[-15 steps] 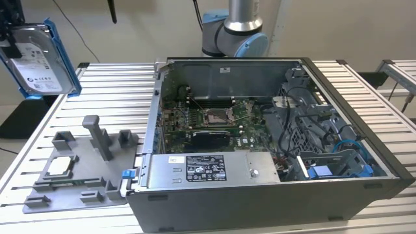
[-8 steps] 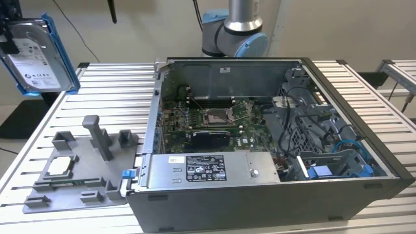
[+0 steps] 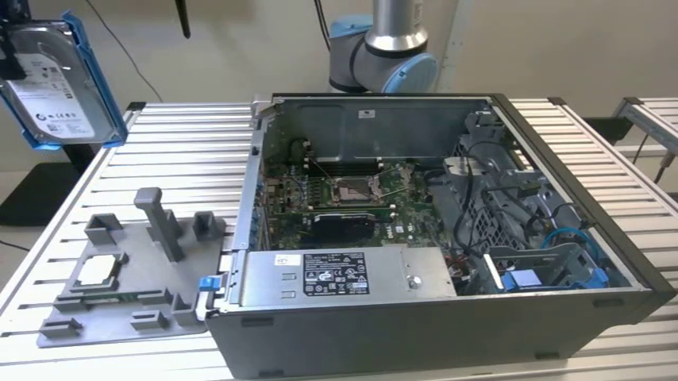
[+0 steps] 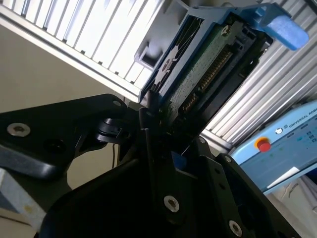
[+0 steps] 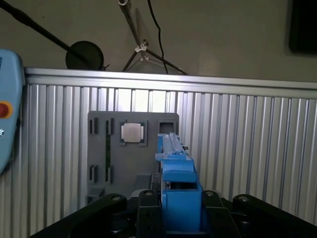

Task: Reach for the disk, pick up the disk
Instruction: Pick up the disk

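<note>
The disk (image 3: 63, 79) hangs in the air at the upper part of the exterior view's left, high above the slatted table. It is a silver-grey drive with a white label inside a blue carrier frame, held on edge. My gripper (image 3: 13, 55) is at its upper left end and is shut on it. In the first wrist view the disk (image 5: 176, 173) sticks out edge-on from between my gripper's (image 5: 178, 213) black fingers (image 5: 148, 208). In the second wrist view the disk's (image 4: 203, 64) green circuit board and blue tab show, clamped by the gripper (image 4: 158, 119).
An open computer case (image 3: 424, 238) fills the middle of the slatted table (image 3: 180, 151). A grey fixture (image 3: 127, 286) with a small square chip (image 3: 98, 270) lies at the exterior view's left, below the disk. The arm's base (image 3: 382, 55) stands behind the case. A teach pendant (image 4: 282, 148) lies nearby.
</note>
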`<state>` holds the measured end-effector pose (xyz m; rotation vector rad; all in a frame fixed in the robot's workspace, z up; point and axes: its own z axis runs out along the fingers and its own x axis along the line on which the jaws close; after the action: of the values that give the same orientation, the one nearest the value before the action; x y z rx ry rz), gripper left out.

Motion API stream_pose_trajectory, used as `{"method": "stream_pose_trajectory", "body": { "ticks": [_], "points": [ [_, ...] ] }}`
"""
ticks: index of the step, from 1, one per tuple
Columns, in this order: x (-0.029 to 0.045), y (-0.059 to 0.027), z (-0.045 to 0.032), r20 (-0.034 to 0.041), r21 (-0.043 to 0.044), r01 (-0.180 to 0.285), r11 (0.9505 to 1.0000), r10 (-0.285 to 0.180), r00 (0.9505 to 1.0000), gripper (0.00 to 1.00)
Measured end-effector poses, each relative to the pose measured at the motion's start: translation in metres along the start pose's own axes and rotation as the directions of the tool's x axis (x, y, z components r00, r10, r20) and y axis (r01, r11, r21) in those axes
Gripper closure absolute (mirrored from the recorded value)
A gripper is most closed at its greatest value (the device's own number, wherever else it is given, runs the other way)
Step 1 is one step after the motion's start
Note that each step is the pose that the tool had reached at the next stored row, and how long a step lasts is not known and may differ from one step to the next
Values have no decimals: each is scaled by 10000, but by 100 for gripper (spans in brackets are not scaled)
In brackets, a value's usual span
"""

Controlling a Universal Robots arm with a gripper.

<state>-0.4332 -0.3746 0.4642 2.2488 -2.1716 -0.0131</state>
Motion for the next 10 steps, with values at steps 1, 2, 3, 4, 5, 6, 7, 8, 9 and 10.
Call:
{"method": "stream_pose_trajectory", "body": {
  "ticks": [1,2,3,4,5,6,7,8,9,10],
  "points": [
    [0,0,-12,0,0,0,10000,0,10000,100],
    [0,0,-24,0,0,0,10000,0,10000,100],
    [0,0,-36,0,1,0,10000,0,10000,100],
    [0,1,-47,0,0,0,10000,0,10000,100],
    [1,1,-58,0,0,0,10000,0,10000,100],
    [1,1,-69,0,0,0,10000,0,10000,100],
    [1,1,-78,0,0,0,10000,0,10000,100],
    [1,1,-87,0,0,0,10000,0,10000,100],
    [1,1,-96,0,0,1,10000,-1,10000,100],
    [1,2,-107,0,0,0,10000,0,10000,100]
  ]
}}
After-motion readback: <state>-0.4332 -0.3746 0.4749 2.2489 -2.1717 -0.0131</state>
